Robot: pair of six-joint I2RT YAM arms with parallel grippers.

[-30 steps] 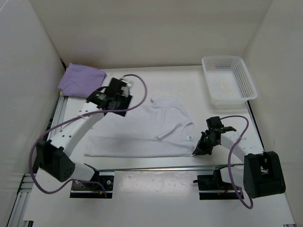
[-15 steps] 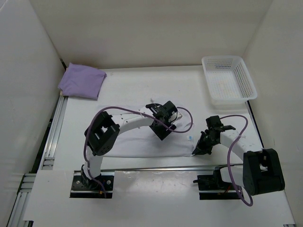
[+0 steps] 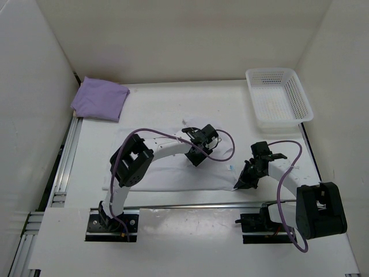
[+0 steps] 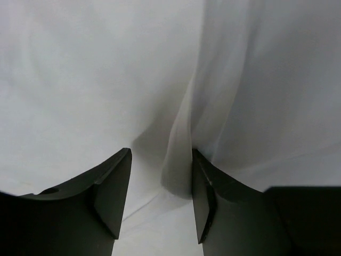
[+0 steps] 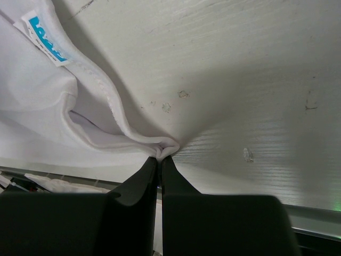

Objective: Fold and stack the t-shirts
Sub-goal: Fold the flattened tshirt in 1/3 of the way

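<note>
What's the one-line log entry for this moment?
stage: folding white t-shirt | left gripper: open, astride raised fold | right gripper: shut on its hem | lavender t-shirt: folded, far left

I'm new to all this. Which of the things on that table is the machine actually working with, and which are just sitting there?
Part of the job:
- white cloth t-shirt with a blue label, spread out
- lavender cloth t-shirt, folded, far left corner
- left gripper, open over the white one
- right gripper, shut on its edge

Just lying about:
- white perforated plastic basket, far right
</note>
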